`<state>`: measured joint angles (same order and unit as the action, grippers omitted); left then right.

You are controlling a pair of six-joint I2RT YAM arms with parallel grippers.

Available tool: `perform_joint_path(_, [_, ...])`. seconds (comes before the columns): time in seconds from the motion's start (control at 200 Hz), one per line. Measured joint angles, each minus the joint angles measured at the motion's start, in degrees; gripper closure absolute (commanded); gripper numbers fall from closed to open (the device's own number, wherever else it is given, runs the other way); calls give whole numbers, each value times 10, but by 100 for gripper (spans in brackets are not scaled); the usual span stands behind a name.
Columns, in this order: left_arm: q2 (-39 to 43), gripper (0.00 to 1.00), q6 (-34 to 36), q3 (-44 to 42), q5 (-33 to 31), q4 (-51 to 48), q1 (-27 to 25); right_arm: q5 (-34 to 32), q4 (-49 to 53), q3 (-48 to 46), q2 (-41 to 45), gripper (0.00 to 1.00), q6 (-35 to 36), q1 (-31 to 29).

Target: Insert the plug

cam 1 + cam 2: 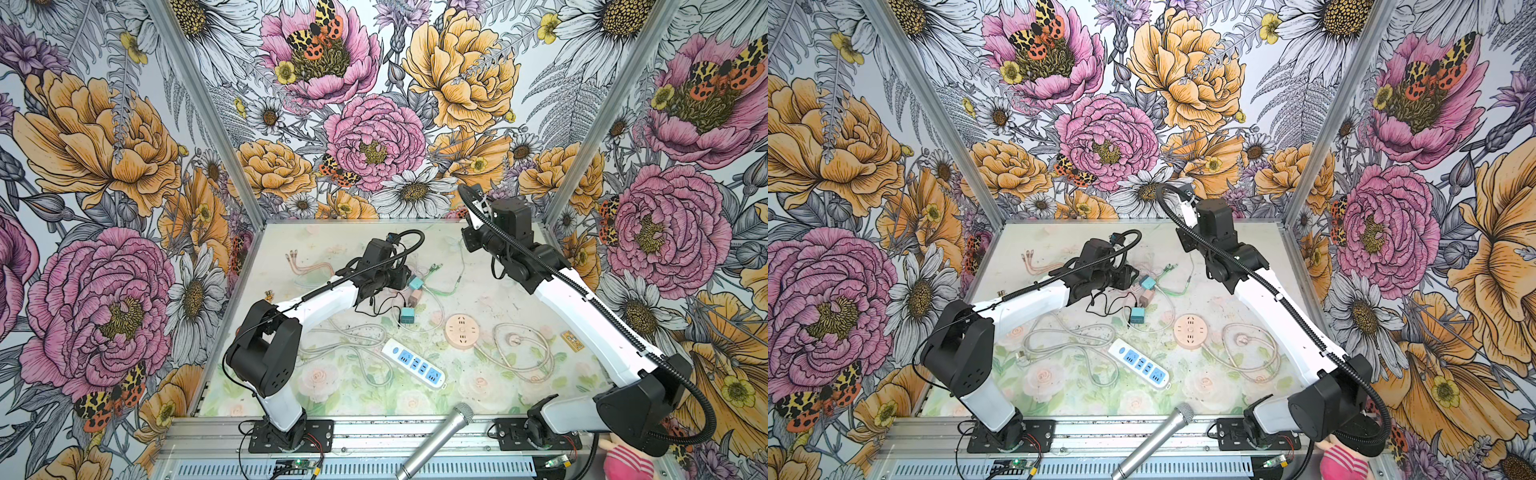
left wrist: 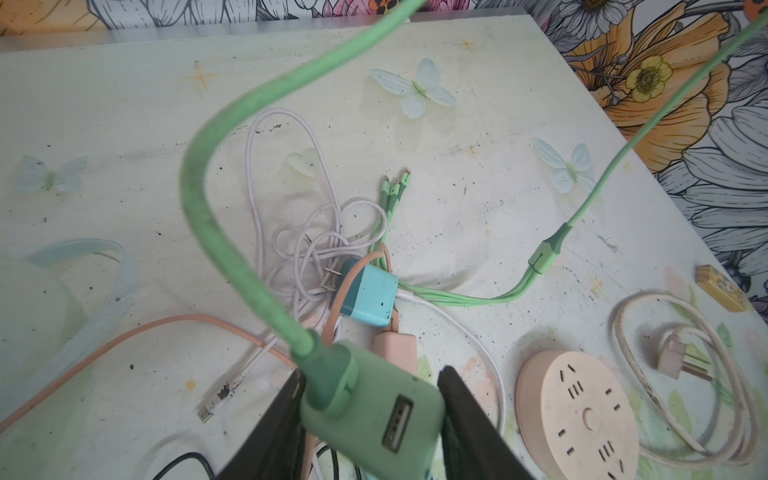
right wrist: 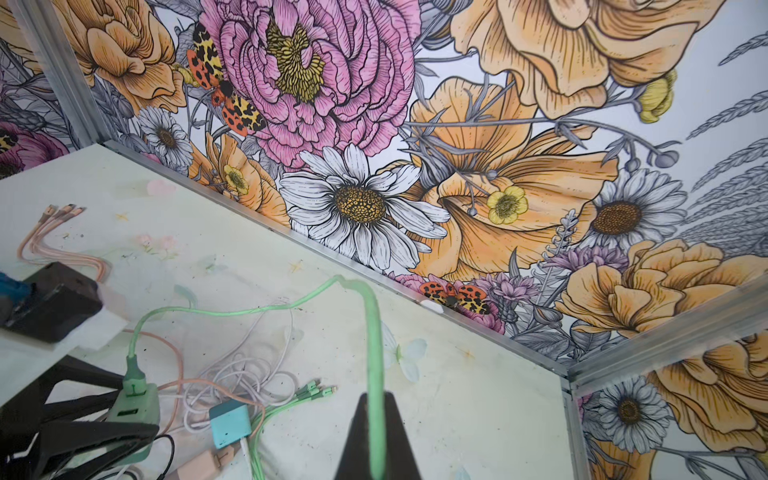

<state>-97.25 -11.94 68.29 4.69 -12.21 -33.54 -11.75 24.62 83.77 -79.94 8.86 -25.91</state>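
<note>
Nearest lens: green charger [image 2: 365,411], gripped across its flat sides by left hand [image 2: 372,374], apparently raised off tabletop [image 2: 124,104], near round socket [image 2: 577,415]. Right hand [image 3: 376,399] is closed, pinching green cable [image 3: 372,332] farther from round socket. Judgement: charger rigid, light, smooth-shelled; cable limp, may tug. Hold body sides, clear of USB port. Prongs not visible.

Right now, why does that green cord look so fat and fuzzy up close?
In the left wrist view the green cable loops close to the lens, so it blurs; the table beyond is sharper. In the right wrist view it blurs at the fingers, the wallpaper crisp. In both top views the light is even.
</note>
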Motion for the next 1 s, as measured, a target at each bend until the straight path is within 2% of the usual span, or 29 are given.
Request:
perform_joint_path(0.285, [-9,56,0,5,0,0,0,-23,1,1,8,100,23,23])
perform_joint_path(0.49, [-96,55,-6,23,6,18,-4,-28,0,-31,52,100,26,36])
perform_joint_path(0.636, [-146,51,-19,19,5,25,-5,-4,0,-74,63,100,10,38])
perform_joint_path(1.001, [-146,35,-30,19,6,37,-6,11,8,-99,34,100,-17,38])
